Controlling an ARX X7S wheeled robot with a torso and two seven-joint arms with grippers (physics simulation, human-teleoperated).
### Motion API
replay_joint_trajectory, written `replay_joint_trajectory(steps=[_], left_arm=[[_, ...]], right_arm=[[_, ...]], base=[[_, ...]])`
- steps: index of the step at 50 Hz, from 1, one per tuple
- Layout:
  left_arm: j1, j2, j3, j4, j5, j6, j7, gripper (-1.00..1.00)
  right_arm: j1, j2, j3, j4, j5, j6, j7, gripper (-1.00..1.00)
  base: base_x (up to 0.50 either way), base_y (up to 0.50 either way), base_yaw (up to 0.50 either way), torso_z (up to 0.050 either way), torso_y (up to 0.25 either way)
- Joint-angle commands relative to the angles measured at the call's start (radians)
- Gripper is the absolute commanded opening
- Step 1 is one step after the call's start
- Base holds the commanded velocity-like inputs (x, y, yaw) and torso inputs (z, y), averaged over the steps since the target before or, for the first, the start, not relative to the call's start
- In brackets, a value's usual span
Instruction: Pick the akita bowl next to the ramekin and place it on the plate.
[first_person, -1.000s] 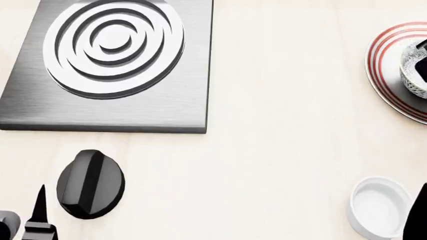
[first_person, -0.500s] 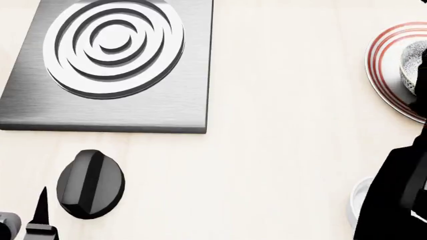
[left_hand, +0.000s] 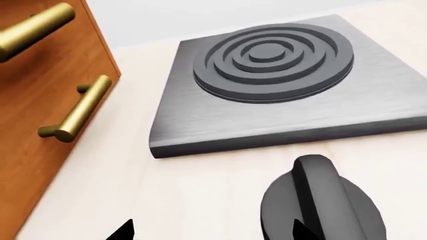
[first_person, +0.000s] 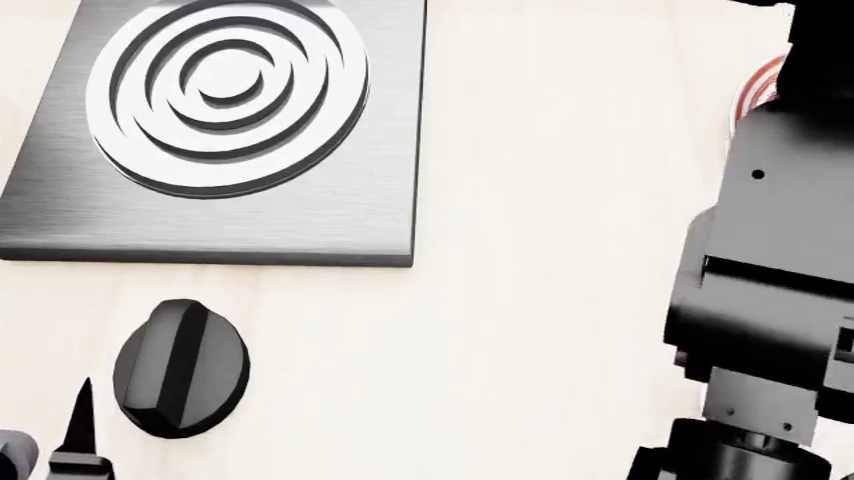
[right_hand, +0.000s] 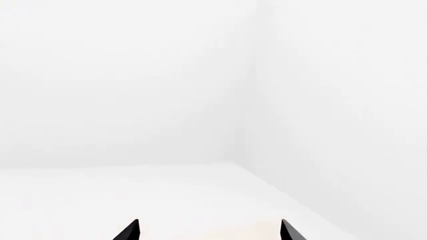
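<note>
In the head view my right arm (first_person: 774, 280) fills the right side and hides the akita bowl and the ramekin. Of the plate (first_person: 754, 88) only a sliver of red-ringed rim shows beside the arm. The right wrist view faces bare white walls; my right gripper (right_hand: 208, 231) is open, its two dark fingertips wide apart with nothing between them. My left gripper (left_hand: 212, 232) is open too, low over the counter beside the black knob (left_hand: 320, 200). One left fingertip (first_person: 80, 420) shows at the head view's bottom left.
A brushed-metal burner plate (first_person: 227, 130) with raised concentric rings lies at the far left of the counter, the black knob (first_person: 180, 368) in front of it. A wooden cabinet front (left_hand: 40, 115) with brass handles stands beside the left gripper.
My right arm has swung up across the right of the head view, now covering the plate, the bowl that stood on it and the ramekin. The left arm has hardly moved.
</note>
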Motion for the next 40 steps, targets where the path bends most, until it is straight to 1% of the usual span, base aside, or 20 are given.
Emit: replay_joint_trajectory(steps=[1,8,15,18,22,27,30,40], left_arm=[[0.004,0.016,-0.030,0.015,0.000,-0.003,0.020,1.00],[0.001,0.019,-0.027,0.010,-0.002,0.000,0.016,1.00],[0.002,0.019,-0.039,0.013,-0.012,-0.001,0.013,1.00],[0.004,0.019,-0.040,0.015,-0.016,-0.002,0.012,1.00],[-0.005,0.020,-0.048,0.028,-0.028,-0.016,0.006,1.00],[-0.019,0.023,-0.030,0.013,-0.022,-0.018,0.000,1.00],[-0.027,0.024,-0.019,0.016,-0.019,-0.026,-0.006,1.00],[-0.016,0.022,-0.041,0.018,-0.029,-0.018,-0.009,1.00]], right_arm=[[-0.173,-0.052,-0.072,-0.213,-0.079,-0.088,0.016,1.00],[-0.275,-0.057,-0.118,-0.335,-0.064,-0.085,-0.017,1.00],[-0.360,-0.053,-0.147,-0.443,-0.062,-0.094,-0.003,1.00],[-0.411,-0.039,-0.166,-0.493,-0.081,-0.122,0.011,1.00],[-0.469,-0.028,-0.176,-0.524,-0.079,-0.151,0.025,1.00],[-0.522,-0.023,-0.177,-0.548,-0.047,-0.182,0.029,1.00],[-0.575,-0.015,-0.196,-0.573,-0.060,-0.214,0.043,1.00],[-0.692,-0.005,-0.255,-0.666,-0.105,-0.260,0.071,1.00]], base=[[0.00,0.00,0.00,0.000,0.000],[0.00,0.00,0.00,0.000,0.000],[0.00,0.00,0.00,0.000,0.000],[0.00,0.00,0.00,0.000,0.000],[0.00,0.00,0.00,0.000,0.000],[0.00,0.00,0.00,0.000,0.000],[0.00,0.00,0.00,0.000,0.000],[0.00,0.00,0.00,0.000,0.000]])
